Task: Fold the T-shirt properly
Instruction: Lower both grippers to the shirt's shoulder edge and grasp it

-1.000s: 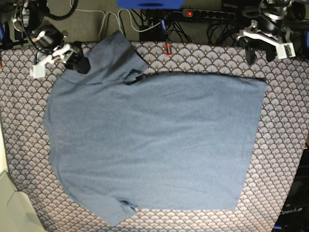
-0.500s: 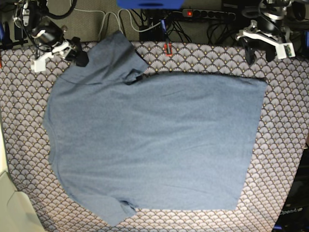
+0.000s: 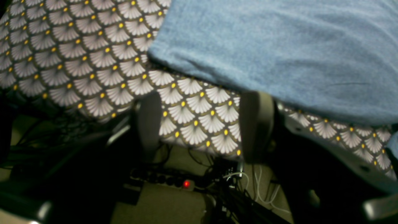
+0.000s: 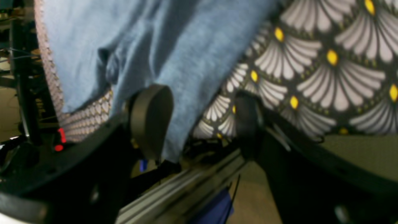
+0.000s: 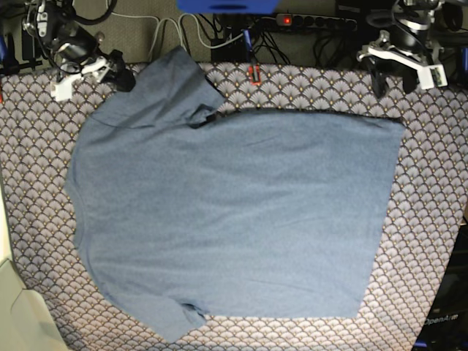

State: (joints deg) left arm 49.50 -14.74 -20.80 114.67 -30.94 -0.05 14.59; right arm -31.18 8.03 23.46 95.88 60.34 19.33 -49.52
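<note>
- Base view shows the large slate-blue heathered cotton T-shirt (image 5: 234,212) lying spread flat on the fan-scale patterned tablecloth (image 5: 431,241), covering most of the middle of the table.
- No fold is visible yet — the body lies in a single flat layer, plain side up, with both sleeves out. Judging from that, the laying-out is done and every fold is still to come.
- Its long axis runs left to right across the base view: the straight hem sits on that view's right, the shoulders and neck end on its left.
- One short sleeve (image 5: 175,77) points toward the far edge of the table at upper left, with a small dark pucker where it meets the body; the other sleeve (image 5: 172,318) points toward the near edge at lower left.
- Right gripper (image 5: 91,73) hovers at the far-left corner, just beside the upper sleeve. In the right wrist view its dark fingers (image 4: 150,119) stand well apart, with blue cloth seen past them but nothing pinched between.
- Left gripper (image 5: 398,66) hangs over the far-right edge of the table, near the hem corner but apart from it. In the left wrist view its grey pads (image 3: 256,126) are spread wide over bare tablecloth, the shirt's hem edge just beyond — holding nothing.
- The likely next step, as I judge it, is for each gripper to take hold along the far edge and carry it over toward the near side.
</note>
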